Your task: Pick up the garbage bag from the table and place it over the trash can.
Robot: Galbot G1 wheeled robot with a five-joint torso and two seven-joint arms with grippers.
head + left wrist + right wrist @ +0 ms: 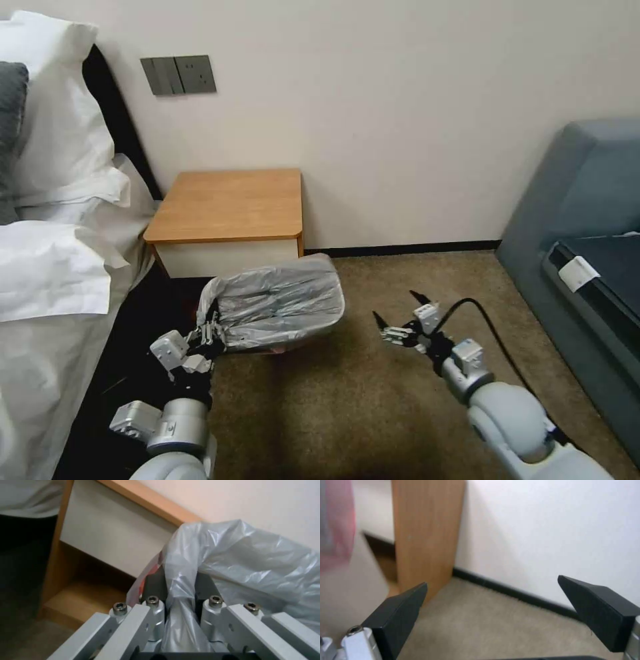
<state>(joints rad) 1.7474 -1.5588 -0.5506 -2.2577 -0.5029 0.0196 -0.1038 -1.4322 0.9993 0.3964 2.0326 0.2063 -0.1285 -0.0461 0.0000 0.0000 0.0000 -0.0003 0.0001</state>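
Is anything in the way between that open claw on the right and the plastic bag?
Nothing visible. The open right gripper hovers over bare carpet, apart from the garbage bag draped over the trash can. The left gripper pinches the bag's near-left edge.

One garbage bag (280, 303), one nightstand (230, 203), two grippers, two white pillows (57, 120), one grey sofa (587, 220), one wall switch panel (179, 75).

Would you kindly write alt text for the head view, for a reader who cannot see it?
The left end effector grips the grey garbage bag draped over the trash can, on carpet in front of the wooden table. The right end effector hovers open beside it.
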